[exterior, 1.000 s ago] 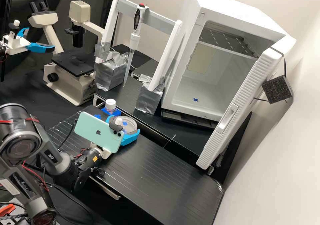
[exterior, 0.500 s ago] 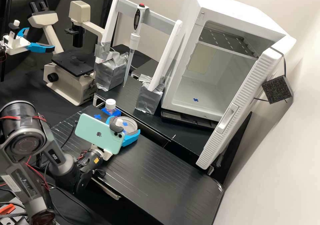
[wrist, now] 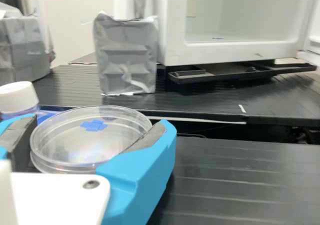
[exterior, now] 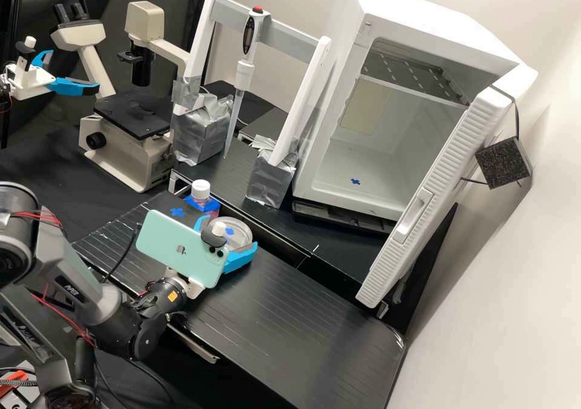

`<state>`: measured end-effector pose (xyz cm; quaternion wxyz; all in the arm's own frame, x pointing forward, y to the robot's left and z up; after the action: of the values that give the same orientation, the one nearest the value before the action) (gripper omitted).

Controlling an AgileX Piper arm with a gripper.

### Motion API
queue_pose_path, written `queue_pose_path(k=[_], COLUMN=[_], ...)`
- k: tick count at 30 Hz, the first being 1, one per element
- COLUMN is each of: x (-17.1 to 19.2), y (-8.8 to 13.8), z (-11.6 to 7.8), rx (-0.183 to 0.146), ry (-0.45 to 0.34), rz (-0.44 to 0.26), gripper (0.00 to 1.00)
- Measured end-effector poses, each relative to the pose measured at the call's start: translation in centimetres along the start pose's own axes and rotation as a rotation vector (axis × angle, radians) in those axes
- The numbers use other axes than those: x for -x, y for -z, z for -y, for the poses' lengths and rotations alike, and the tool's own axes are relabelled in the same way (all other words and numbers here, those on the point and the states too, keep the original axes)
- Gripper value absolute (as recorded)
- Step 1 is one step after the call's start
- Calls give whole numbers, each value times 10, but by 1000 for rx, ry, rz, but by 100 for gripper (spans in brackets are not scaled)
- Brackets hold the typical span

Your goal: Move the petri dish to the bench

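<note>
High view: petri dish point(exterior: 241, 232), just left of centre, clear glossy plastic. Blue fingers point(exterior: 241, 259): smooth satin plastic. Duct-taped block point(exterior: 270, 182), centre: wrinkled, silvery sheen. Incubator point(exterior: 417, 16), upper right: smooth. Black block point(exterior: 503, 163), right edge: rough, matt. Bench point(exterior: 272, 324), lower centre: ribbed, soft sheen.

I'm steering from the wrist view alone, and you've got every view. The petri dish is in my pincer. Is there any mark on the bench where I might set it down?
Observer: Yes, a blue cross is on the black bench, near the white-capped bottle.

Operator: What's hanging past the petri dish, up high?

Observer: A pipette, tip down, between the posts of a white stand.

Operator: And what's mounted by my pincer?

Observer: A mint-green phone, its camera lenses at the end nearer the blue fingers.
</note>
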<state>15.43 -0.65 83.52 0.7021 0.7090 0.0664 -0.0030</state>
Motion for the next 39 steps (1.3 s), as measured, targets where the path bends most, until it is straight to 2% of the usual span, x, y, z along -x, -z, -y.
queue_pose_path(k=[8,11,12,31,35,37,39], x=[0,-1,-1,3,8,10,12], y=[0,-2,-3,0,12,19,29], z=[1,2,2,-2,-6,-7,-8], rx=[3,-6,-9,-1,-1,6,27], ry=[6,13,16,-6,-39,-55,-74], rz=[1,8,11,4,-35,-65,-113], gripper=[0,0,100,100,100,100,100])
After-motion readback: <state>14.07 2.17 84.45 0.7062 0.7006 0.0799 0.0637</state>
